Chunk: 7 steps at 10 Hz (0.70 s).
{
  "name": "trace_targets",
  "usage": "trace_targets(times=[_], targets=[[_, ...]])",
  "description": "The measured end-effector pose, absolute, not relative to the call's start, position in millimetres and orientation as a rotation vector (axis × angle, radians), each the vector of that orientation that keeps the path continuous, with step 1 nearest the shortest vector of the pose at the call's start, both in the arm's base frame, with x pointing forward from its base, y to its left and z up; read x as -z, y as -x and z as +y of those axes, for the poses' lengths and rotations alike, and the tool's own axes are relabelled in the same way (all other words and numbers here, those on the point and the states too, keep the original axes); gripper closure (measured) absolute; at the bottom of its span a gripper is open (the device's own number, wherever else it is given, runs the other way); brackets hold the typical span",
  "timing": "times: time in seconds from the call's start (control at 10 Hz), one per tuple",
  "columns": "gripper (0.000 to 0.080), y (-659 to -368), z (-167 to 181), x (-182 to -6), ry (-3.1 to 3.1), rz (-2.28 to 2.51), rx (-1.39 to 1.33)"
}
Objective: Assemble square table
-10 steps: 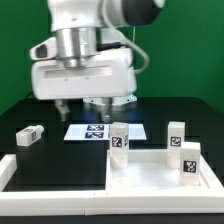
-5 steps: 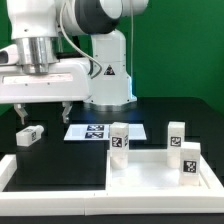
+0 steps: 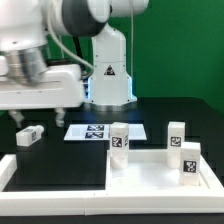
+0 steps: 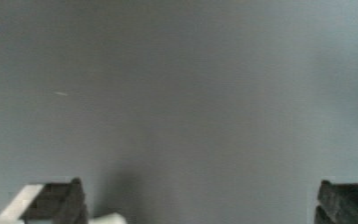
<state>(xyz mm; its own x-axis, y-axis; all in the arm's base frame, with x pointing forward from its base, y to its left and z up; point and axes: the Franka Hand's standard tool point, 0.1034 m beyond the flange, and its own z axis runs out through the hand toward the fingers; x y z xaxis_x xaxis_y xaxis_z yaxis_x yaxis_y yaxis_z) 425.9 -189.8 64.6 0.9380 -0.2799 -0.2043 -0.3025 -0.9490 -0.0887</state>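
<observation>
Black-tipped and spread wide with nothing between its fingers, the pincer (image 3: 38,116) hangs at the left of the exterior frame above one small white stubby tagged leg (image 3: 29,135) lying on its side on the dark desk (image 3: 150,112), probably lined up to pick it. Further out, the white plastic square top (image 3: 160,172), tray-like with a raised rim, sits at lower right, with three more tagged legs standing upright at it, seemingly kept within easy reach for fitting.

Arm (image 3: 40,75) blurred; jaws perhaps hidden; square top (image 3: 160,178) edge-cropped
</observation>
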Motion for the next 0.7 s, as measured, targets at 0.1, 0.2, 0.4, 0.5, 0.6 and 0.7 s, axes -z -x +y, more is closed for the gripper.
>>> trace_targets(times=[0.1,0.2,0.4,0.5,0.6,0.7], targets=[[0.0151,-404.9,-212.8,-59.5,2.926,0.529,-0.402],[0.0151,-391.8,-224.2,-59.1,2.852,0.591,-0.514],[0.0151,-386.1,-226.6,-59.4,2.776,0.598,-0.694],[0.0151,-385.5,-223.7,-58.8,2.738,0.576,-0.783],[0.0151,-384.1,-223.6,-57.3,2.705,0.570,-0.849],[0.0151,-381.2,-222.1,-56.4,2.651,0.561,-0.944]])
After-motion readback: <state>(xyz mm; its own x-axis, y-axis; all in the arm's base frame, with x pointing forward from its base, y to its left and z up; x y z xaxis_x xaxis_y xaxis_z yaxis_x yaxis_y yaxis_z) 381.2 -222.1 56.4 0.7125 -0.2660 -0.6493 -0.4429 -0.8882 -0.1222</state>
